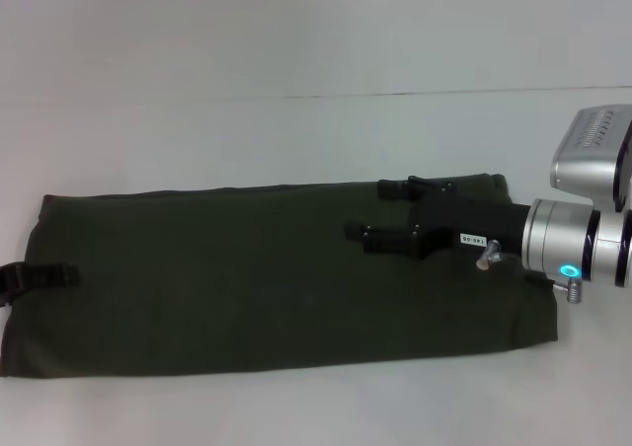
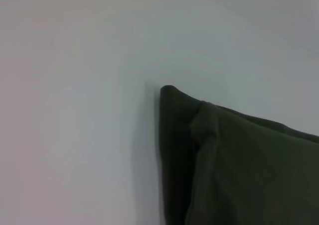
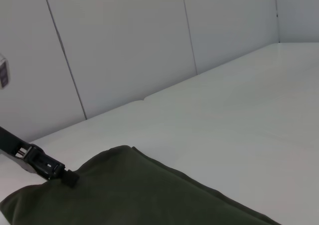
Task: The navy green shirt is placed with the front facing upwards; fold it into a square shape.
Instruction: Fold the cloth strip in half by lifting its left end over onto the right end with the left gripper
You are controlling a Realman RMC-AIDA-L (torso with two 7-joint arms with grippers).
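The navy green shirt [image 1: 247, 283] lies flat on the white table [image 1: 296, 130] as a long folded band running left to right, plain green side up, with no lettering showing. My right gripper [image 1: 370, 211] hovers over the band's right part, its two black fingers [image 1: 380, 237] apart and pointing left, holding nothing. My left gripper [image 1: 35, 276] is at the band's left end, a black finger lying on the cloth edge; it also shows in the right wrist view [image 3: 42, 161]. The left wrist view shows a folded corner of the shirt [image 2: 224, 155].
White wall panels [image 3: 124, 46] rise behind the table's far edge. A table seam [image 1: 454, 94] runs across the back right. Bare table surrounds the shirt on all sides.
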